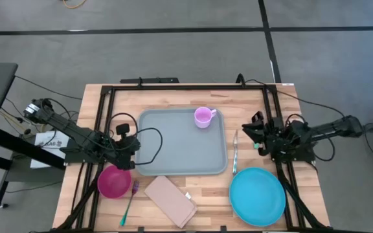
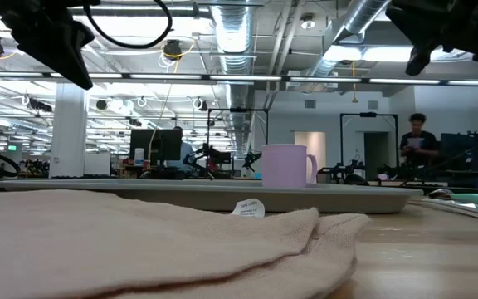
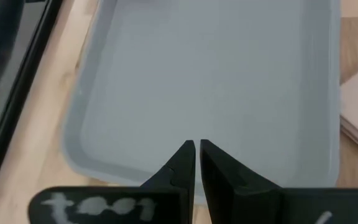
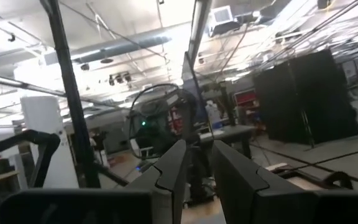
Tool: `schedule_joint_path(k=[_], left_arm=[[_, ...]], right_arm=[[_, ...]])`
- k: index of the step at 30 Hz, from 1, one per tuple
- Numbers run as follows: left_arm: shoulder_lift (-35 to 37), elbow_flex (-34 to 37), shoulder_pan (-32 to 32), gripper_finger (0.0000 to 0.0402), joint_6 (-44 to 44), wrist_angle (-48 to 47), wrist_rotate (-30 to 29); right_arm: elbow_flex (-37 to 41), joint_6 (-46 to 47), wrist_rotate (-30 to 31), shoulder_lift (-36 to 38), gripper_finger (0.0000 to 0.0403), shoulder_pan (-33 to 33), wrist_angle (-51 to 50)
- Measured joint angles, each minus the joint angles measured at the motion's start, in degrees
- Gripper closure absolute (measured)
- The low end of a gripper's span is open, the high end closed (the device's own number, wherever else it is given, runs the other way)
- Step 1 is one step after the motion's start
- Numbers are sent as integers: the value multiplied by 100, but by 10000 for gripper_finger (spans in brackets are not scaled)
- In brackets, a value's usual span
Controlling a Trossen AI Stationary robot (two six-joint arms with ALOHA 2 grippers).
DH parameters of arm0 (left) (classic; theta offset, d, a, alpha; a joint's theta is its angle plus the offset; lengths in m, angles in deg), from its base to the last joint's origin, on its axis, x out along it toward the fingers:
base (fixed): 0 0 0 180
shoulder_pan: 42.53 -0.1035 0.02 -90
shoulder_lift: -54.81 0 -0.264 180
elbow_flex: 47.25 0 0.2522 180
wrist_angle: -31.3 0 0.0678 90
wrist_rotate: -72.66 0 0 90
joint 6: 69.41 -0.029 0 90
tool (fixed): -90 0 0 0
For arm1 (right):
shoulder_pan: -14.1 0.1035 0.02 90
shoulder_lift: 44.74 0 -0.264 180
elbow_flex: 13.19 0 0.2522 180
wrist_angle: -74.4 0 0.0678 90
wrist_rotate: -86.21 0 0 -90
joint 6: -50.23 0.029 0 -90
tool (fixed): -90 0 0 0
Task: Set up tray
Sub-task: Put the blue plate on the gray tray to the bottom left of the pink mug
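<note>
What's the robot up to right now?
Left hand shut, empty, at tray edge. Right hand empty, moving at right. Pink cup on tray. Nothing blocking.

Cup (image 1: 203, 117) on tray (image 1: 173, 152) (plate (image 1: 257, 196) right).

This is a big open robotics lab, more industrial hall than office. Overhead, bare silver ducts (image 2: 247, 50) and pipes run under an open ceiling with strip lights. The floor (image 1: 173, 52) around the bench is grey concrete marked with dark lines. The wooden table (image 1: 173, 94) sits inside a black metal frame (image 1: 105, 97), cables trailing off its left side. Far across the room stand more black frames (image 2: 235, 133) and monitors (image 2: 158, 148) on other benches, and a person (image 2: 416, 143) stands at the far right beside dark cabinets (image 4: 309, 93).
</note>
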Motion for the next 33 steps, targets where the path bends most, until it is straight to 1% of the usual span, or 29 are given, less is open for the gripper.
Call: schedule_joint_path(k=[2,7,9,11,13,20,23,26,28,30,31,33], left_arm=[[0,0,0,388,-61,0,-3],[0,0,0,388,-97,0,-16],[0,0,0,388,-103,0,-16],[0,0,0,388,-104,0,-16],[0,0,0,388,-104,0,-16],[0,0,0,388,-84,0,-14],[0,0,0,388,-76,0,-14],[0,-2,0,388,-64,0,-14],[0,-2,0,388,-15,0,-13],[0,-2,0,388,42,0,-11],[-1,-2,0,388,56,0,-11],[-1,-2,0,388,69,0,-11]], right_arm=[[-141,0,3,-403,329,97,159],[-723,58,3,-1341,317,369,134],[-1085,197,2,-1713,309,445,-111],[-1553,344,-4,-2010,300,489,-715],[-2125,566,-2,-2251,289,528,-1735],[-4336,1726,-8,-3117,256,551,-6225],[-5030,2323,-78,-3493,249,578,-8002],[-5398,2908,-165,-3846,244,656,-9656],[-5412,3308,-168,-4070,241,721,-10431],[-5409,3810,-190,-4344,239,809,-11096],[-5409,4081,-294,-4493,239,853,-11375],[-5409,4312,-619,-4790,238,950,-11780]])
